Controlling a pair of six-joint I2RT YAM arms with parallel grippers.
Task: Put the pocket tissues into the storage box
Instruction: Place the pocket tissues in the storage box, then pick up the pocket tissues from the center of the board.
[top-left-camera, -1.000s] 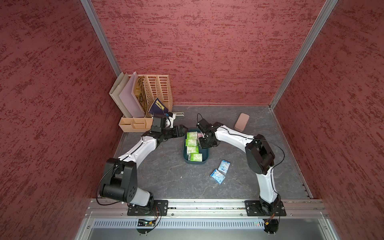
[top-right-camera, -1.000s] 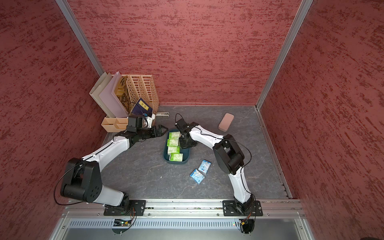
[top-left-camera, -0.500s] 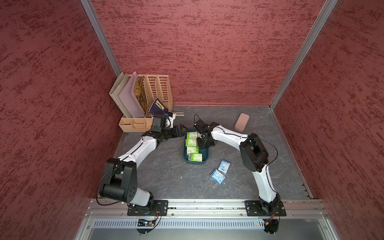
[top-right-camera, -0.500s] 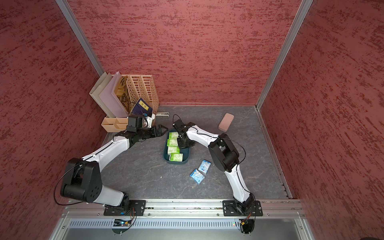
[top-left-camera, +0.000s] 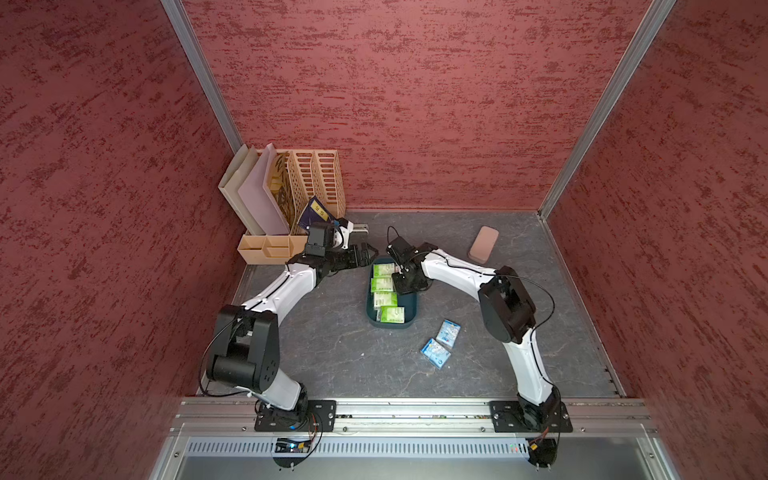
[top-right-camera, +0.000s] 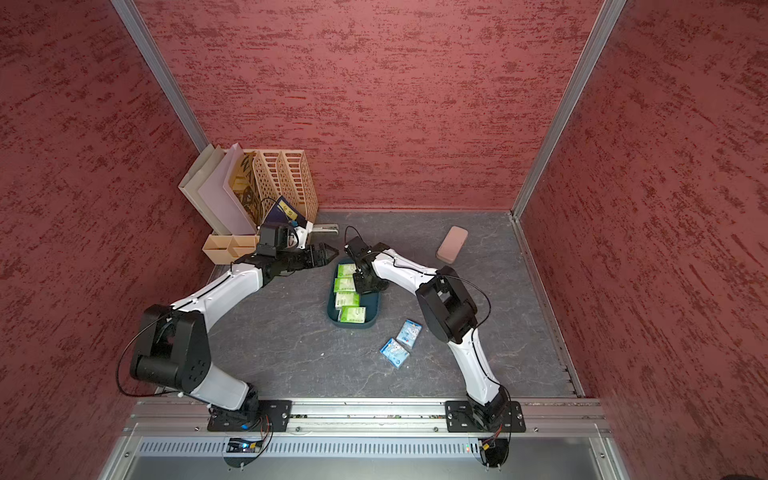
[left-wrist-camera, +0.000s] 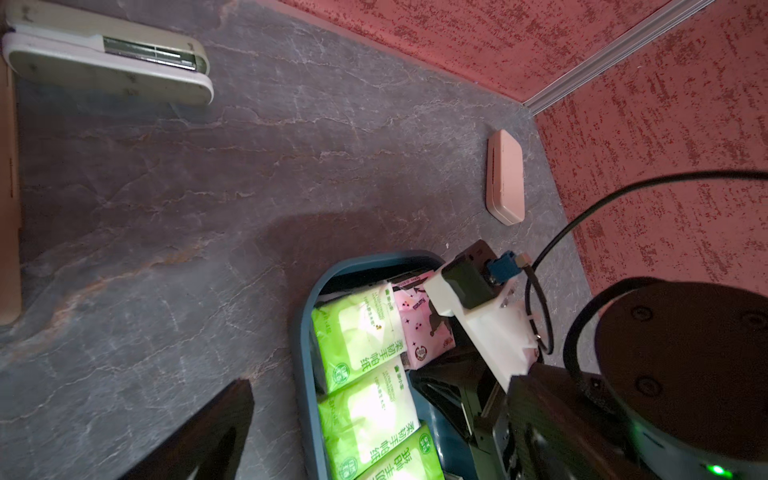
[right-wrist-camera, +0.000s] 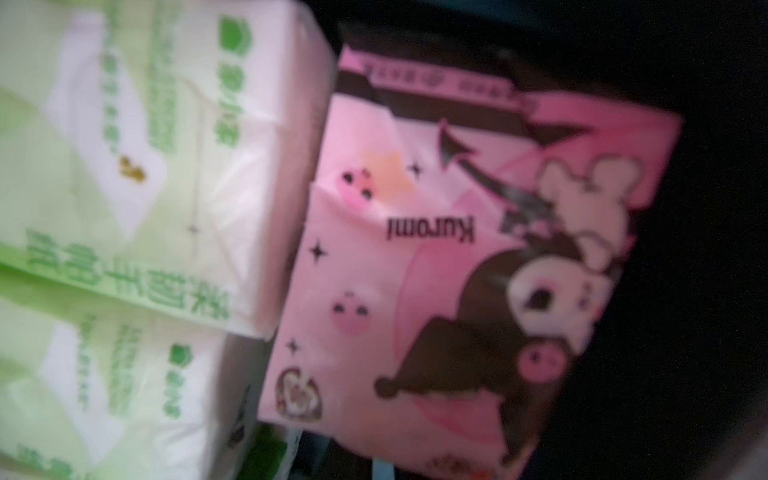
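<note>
Although the right gripper (top-left-camera: 405, 284) is lowered into the storage box (top-left-camera: 411, 307), its jaws are hidden (whether they are parted or closed cannot be told). A pink packet (right-wrist-camera: 457, 270) is seen close beneath it, lying beside a row of four green packets (top-left-camera: 384, 291). Two light blue packets (top-left-camera: 448, 333) are seen on the table (top-left-camera: 332, 353) near the box. The left gripper (top-left-camera: 374, 253) is held spread and empty just beside the box's far corner.

Top views: even light, soft shadows. Right wrist view: pink cartoon-printed plastic tissue packet (right-wrist-camera: 457, 257) out of focus. Left wrist view: glare on green-and-white plastic packets (left-wrist-camera: 361, 332).
</note>
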